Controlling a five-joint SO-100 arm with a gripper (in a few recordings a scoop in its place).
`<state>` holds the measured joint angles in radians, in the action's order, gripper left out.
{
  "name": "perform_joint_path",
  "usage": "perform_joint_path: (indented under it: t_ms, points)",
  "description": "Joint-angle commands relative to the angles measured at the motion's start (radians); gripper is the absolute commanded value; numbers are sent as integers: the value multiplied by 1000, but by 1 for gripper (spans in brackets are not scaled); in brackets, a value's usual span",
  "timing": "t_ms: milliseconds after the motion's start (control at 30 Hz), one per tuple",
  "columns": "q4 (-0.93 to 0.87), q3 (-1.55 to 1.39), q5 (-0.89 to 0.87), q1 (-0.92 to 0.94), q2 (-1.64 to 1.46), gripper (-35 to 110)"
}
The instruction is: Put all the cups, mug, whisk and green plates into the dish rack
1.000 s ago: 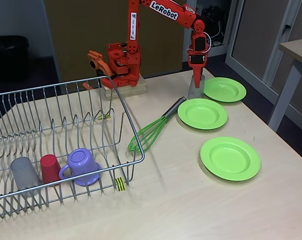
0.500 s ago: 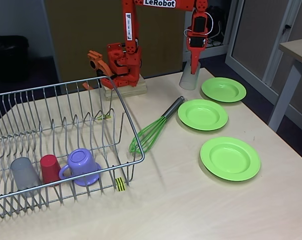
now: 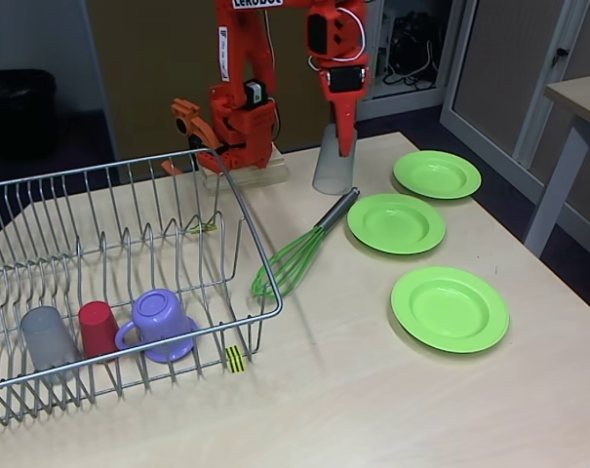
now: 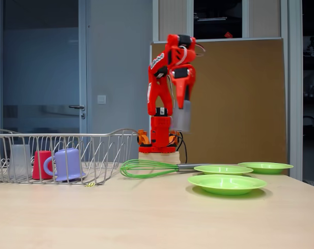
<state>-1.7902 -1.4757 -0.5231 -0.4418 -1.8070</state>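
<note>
Translucent grey cup (image 3: pixel 334 164) is clamped in my gripper (image 3: pixel 341 136), hanging in the air above the table, w/ the green whisk (image 3: pixel 296 255) lying below it. Dish rack (image 3: pixel 129 283) at left holds a grey cup (image 3: pixel 47 337), red cup (image 3: pixel 98 328) & purple mug (image 3: pixel 162 324), all upside down. Three green plates (image 3: pixel 396 221) sit on the table at right in both fixed views.

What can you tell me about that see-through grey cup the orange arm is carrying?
The translucent grey handleless plastic cup hangs in the orange gripper's jaws, which pinch its narrower base end from above. It is upside down, slightly tilted, and blurred in a fixed view, which shows it well clear of the pale wooden table. Only the jaws touch it. It looks empty.
</note>
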Motion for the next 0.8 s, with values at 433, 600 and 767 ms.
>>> perform_joint_path:
  t_ms: [433,600,767]
  points:
    - [31,359,807,598,153,14]
    - [69,416,913,695,279,14]
    - [126,420,951,735,397,14]
